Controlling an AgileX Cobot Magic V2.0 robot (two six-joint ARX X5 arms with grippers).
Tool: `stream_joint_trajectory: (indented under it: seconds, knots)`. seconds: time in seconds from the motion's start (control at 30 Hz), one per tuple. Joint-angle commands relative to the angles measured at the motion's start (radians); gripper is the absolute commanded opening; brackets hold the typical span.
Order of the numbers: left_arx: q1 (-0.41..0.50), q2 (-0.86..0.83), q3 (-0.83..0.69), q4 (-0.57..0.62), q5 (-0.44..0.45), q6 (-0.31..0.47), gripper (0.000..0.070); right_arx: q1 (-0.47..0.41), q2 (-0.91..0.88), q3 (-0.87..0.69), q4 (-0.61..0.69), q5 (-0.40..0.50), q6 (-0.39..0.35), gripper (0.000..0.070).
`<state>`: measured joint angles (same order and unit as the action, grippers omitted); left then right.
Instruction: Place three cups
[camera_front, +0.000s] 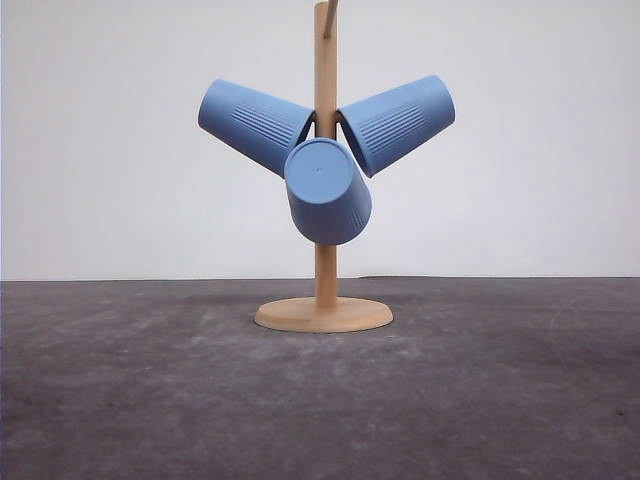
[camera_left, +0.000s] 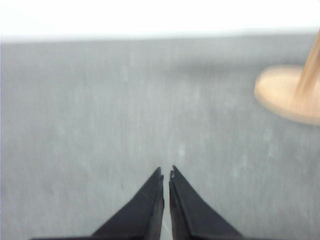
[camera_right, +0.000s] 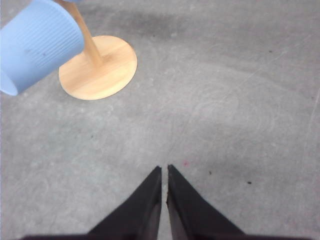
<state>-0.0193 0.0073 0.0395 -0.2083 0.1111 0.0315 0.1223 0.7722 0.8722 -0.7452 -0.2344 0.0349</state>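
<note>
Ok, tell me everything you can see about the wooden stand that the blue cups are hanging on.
The light wooden cup stand has a round flat base resting on the dark grey table and a slim upright post rising from its centre. Three light-blue ribbed plastic cups hang tilted on its pegs, one to the left, one to the right, one toward the camera. The pegs are mostly hidden by the cups. It stands upright, untouched by either arm.
</note>
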Motion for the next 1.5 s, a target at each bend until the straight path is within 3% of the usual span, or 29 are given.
stream_joint_trajectory:
  seconds: [0.0, 0.77, 0.9, 1.0, 1.1, 1.33, 1.47]
  knots:
    - [0.005, -0.006, -0.017, 0.002, 0.0, -0.007, 0.0, 0.0, 0.003, 0.013, 0.01, -0.001, 0.013, 0.0017]
    - [0.005, -0.001, -0.02, 0.018, -0.001, -0.021, 0.0, 0.0, 0.003, 0.013, 0.012, -0.001, 0.013, 0.0017]
    - [0.005, -0.001, -0.02, 0.018, -0.001, -0.022, 0.0, 0.0, 0.003, 0.012, 0.01, 0.023, -0.06, 0.0017]
    - [0.005, -0.001, -0.02, 0.018, -0.001, -0.021, 0.0, -0.008, -0.017, -0.013, 0.021, 0.089, -0.076, 0.0017]
    - [0.005, -0.001, -0.02, 0.018, -0.001, -0.022, 0.0, -0.017, -0.085, -0.098, 0.088, 0.138, -0.076, 0.0017]
    - [0.005, -0.001, -0.02, 0.018, -0.001, -0.021, 0.0, -0.052, -0.307, -0.408, 0.406, 0.137, -0.094, 0.0017]
    - [0.005, -0.001, -0.02, 0.018, -0.001, -0.021, 0.0, -0.074, -0.462, -0.568, 0.514, 0.138, -0.091, 0.0017]
